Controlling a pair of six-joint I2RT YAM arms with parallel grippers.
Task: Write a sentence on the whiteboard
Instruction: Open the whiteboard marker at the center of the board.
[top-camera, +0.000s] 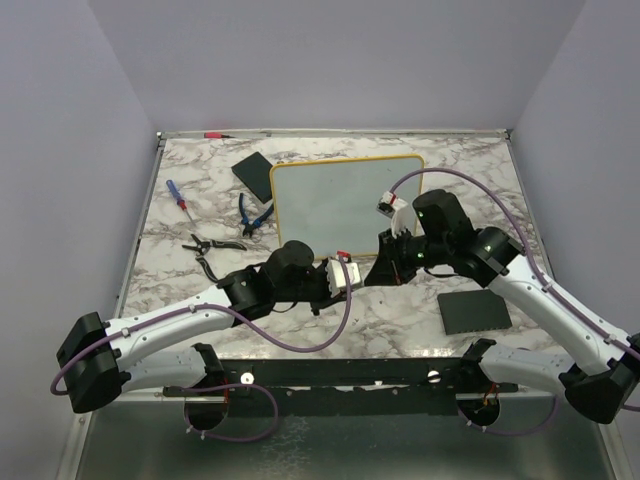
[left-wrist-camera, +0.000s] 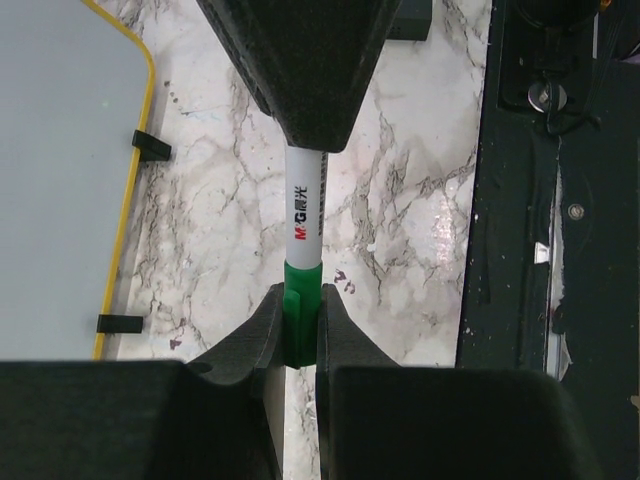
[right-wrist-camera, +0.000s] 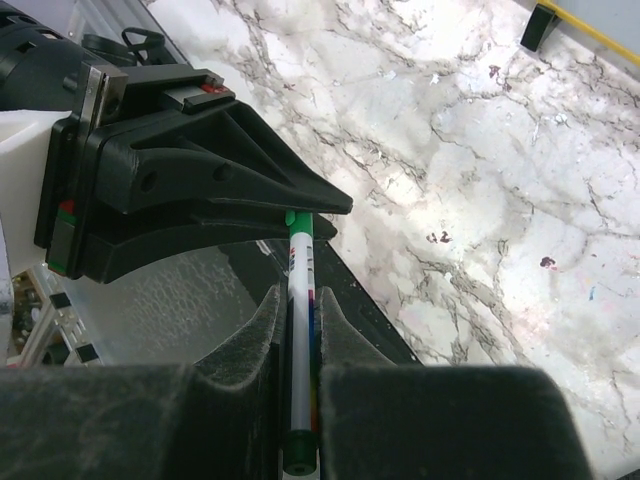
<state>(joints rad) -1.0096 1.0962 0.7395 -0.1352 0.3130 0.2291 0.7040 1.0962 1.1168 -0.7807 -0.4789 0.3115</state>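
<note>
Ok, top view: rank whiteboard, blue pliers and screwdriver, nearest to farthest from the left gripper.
From the left gripper:
1. Whiteboard, just beyond it.
2. Blue pliers, off the board's left edge.
3. Screwdriver, farther left again.

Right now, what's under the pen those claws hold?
The marble table lies under the marker; the whiteboard sits aside. The left gripper and right gripper cover the marker's ends.

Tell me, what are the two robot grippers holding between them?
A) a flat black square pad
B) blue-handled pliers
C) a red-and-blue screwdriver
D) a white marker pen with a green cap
D: the left gripper pinches the green cap of the white marker pen, while the right gripper clamps its barrel.
</note>
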